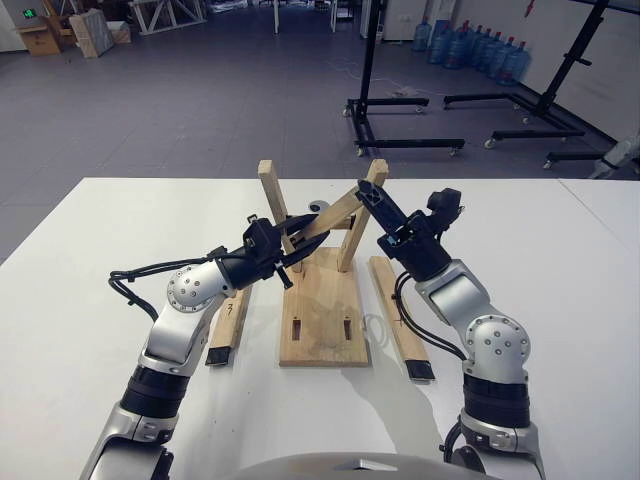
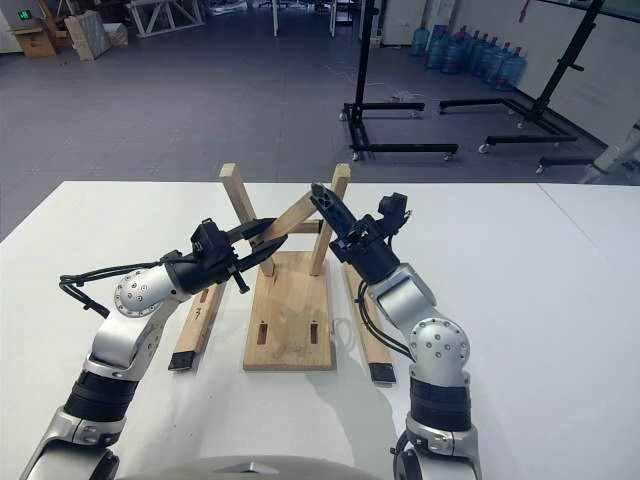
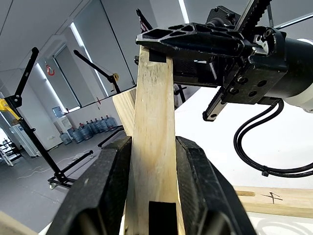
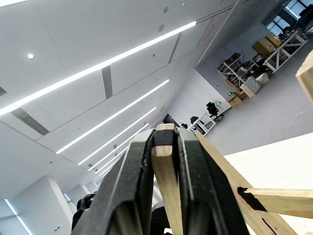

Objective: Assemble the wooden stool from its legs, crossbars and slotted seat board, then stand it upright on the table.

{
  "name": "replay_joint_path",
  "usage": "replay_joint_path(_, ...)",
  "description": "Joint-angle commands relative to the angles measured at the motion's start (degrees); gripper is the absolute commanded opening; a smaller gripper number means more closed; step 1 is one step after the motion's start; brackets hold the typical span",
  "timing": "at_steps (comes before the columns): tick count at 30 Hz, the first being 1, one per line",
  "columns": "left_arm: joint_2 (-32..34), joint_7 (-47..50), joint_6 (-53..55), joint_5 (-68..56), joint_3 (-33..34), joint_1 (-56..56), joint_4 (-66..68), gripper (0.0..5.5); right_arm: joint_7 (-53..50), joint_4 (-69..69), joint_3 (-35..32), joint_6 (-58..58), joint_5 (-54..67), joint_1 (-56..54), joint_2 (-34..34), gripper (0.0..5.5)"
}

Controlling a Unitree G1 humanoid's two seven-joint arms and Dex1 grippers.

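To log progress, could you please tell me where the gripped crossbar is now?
In the left eye view the crossbar slants above the far end of the seat board, gripped low by the left gripper and high by the right gripper.

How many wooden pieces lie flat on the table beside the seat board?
2: left piece, left of the seat board, partly under the left arm; right piece, right of it, partly behind the right arm.
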Motion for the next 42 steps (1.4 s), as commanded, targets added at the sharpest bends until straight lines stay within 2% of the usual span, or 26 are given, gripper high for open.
replay_joint_path(1, -0.11, 0.58, 0.63, 1.26, -0.70, -1.18, 1.17, 1.28, 0.21, -0.36, 0.23, 0.12, 0.14, -0.96, 0.23, 0.49)
replay_joint_path(4, -0.61, 1.57, 2.32, 1.31, -0.59, -1.08, 2.01, 1.28, 0.49, -0.28, -0.16, -0.37, -0.37, -1.38, 0.17, 0.48)
replay_joint_path(6, -1.27, 2.16, 3.55, 0.57, -0.14, -0.81, 2.35, 1.83, 0.73, -0.26, -0.80, -1.21, -1.26, -1.94, 0.03, 0.42)
replay_joint_path(12, -1.35, 3.77, 4.50, 1.02, 0.24, 1.35, 2.12, 2.51, -1.95, -1.78, -4.89, -3.71, -3.14, -2.48, -2.56, 0.40)
replay_joint_path(14, -1.23, 4.75, 4.25, 1.52, 0.49, 3.11, 1.37, 2.85, -2.03, -3.01, -6.71, -2.79, -3.28, -1.06, -5.62, 0.40)
replay_joint_path(19, -1.41, 9.01, 3.79, 3.22, 1.67, 9.16, -1.62, 2.89, 0.02, -6.76, -11.71, 1.42, -3.55, 7.28, -16.17, 0.40)
replay_joint_path(24, -3.50, 16.90, 4.39, 5.02, 4.69, 14.55, -5.15, 2.89, -0.29, -18.32, -10.05, 2.85, -11.98, 21.02, -22.87, 0.40)
replay_joint_path(27, -5.17, 21.38, 4.38, 6.00, 6.62, 14.95, -5.04, 2.89, -0.70, -21.07, -6.29, -0.22, -20.49, 25.68, -22.23, 0.40)
replay_joint_path(34, -5.97, 24.84, 5.04, 6.91, 8.03, 11.57, -3.63, 2.89, -6.99, -20.93, -2.71, -7.59, -32.06, 27.16, -14.39, 0.40)
replay_joint_path(42, -6.53, 24.30, 4.49, 7.25, 6.27, 10.74, -2.51, 2.89, -9.84, -15.50, -2.58, -7.30, -34.99, 24.61, -10.79, 0.40)
